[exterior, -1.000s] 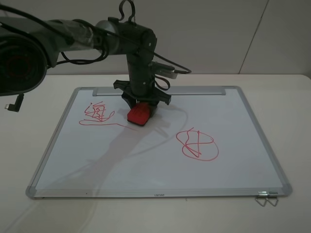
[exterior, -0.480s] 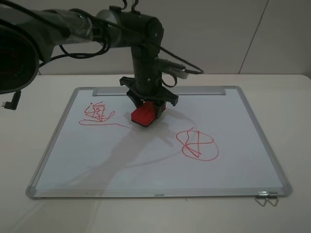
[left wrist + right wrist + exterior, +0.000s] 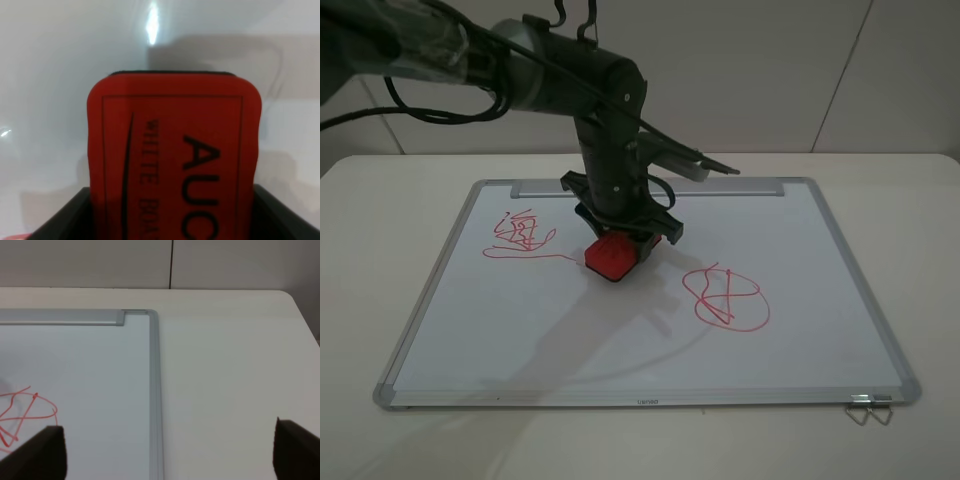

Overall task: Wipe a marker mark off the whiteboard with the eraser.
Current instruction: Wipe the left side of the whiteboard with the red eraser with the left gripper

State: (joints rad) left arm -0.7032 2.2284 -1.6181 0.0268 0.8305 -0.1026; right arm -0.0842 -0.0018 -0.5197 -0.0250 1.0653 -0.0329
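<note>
Left gripper (image 3: 619, 238), clamped on the eraser (image 3: 610, 257), has dropped to the whiteboard (image 3: 570, 330) at the underline tail of the mark (image 3: 525, 232); wiping is already under way.

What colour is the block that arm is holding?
The eraser is red with dark lettering, clearest in the left wrist view.

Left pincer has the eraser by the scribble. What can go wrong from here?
1. The eraser sits at the scribble's thin tail; the zigzag lies further left, so a short stroke would likely leave most of it.
2. The right pincer hangs open, not holding the whiteboard; a sideways wipe may slide it.
3. A stroke rightward would smear the loop.
</note>
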